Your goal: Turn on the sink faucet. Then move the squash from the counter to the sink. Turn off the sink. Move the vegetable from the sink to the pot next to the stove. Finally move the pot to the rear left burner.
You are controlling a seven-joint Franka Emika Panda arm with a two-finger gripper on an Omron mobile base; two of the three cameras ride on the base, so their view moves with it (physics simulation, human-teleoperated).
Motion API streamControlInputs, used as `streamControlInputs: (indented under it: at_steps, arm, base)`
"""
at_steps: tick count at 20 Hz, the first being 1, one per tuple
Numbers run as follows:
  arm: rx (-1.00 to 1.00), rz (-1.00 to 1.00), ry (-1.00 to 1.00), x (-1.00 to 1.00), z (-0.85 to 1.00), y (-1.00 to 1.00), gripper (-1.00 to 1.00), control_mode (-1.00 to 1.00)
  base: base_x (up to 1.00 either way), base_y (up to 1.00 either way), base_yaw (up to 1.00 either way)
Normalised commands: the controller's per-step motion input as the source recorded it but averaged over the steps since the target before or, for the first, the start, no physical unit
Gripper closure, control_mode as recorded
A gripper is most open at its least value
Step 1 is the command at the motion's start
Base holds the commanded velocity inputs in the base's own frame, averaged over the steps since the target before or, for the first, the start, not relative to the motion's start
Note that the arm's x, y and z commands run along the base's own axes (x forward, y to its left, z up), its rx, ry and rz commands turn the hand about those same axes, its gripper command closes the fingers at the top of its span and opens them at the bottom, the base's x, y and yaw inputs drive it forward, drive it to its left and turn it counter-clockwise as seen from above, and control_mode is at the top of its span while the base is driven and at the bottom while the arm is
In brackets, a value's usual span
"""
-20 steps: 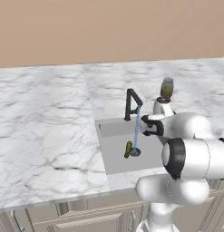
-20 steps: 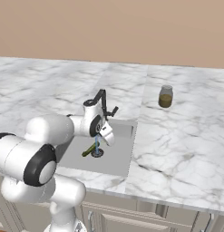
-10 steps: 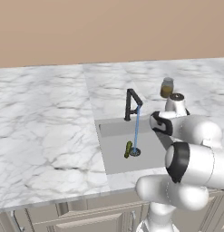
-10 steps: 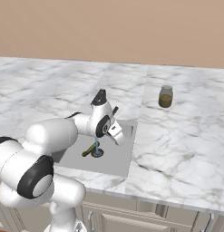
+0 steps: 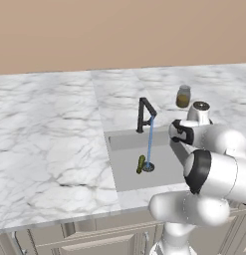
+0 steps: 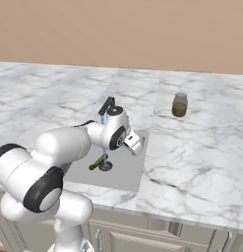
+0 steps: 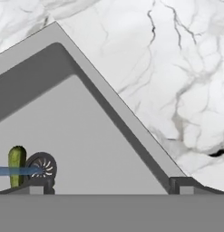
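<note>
The squash (image 5: 140,164) lies on the floor of the sink (image 5: 125,174), right beside the round drain (image 5: 148,167). A thin blue stream of water (image 5: 150,142) runs from the black sink faucet (image 5: 143,114) down onto the drain. My gripper (image 6: 135,144) hangs open over the right part of the basin, to the right of the squash and apart from it. In the hand view the squash (image 7: 16,164) stands at the lower left next to the drain (image 7: 41,166), and my gripper (image 7: 111,186) has nothing between its wide-set fingertips (image 7: 181,183).
A small glass jar (image 5: 183,96) with olive-yellow contents stands on the white marble counter (image 5: 45,134) behind the sink's right end. My arm crosses in front of the faucet (image 6: 107,105) in the right base view. The counter edge runs along the front.
My hand has swung to the right across the basin, away from the squash and the drain. The squash stays where it lay, and the water keeps running.
</note>
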Motion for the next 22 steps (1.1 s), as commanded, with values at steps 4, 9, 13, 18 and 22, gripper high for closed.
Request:
streamControlInputs:
  at_steps: [4,9,13,18,22]
  arm:
    - [0.0,0.08,-0.01,0.43,-0.08,-0.09,-1.0,-1.0]
    - [0.0,0.17,-0.03,0.35,0.0,-0.21,-1.0,-1.0]
    - [0.0,0.2,-0.03,0.27,0.0,-0.13,-1.0,-1.0]
    - [0.0,0.22,-0.05,0.29,0.0,-0.07,-1.0,-1.0]
    - [0.0,0.23,-0.12,0.33,0.05,-0.01,-1.0,-1.0]
  base:
    - [0.0,0.0,0.0]
    - [0.0,0.0,0.0]
    - [0.0,0.0,0.0]
    - [0.0,0.0,0.0]
    - [0.0,0.0,0.0]
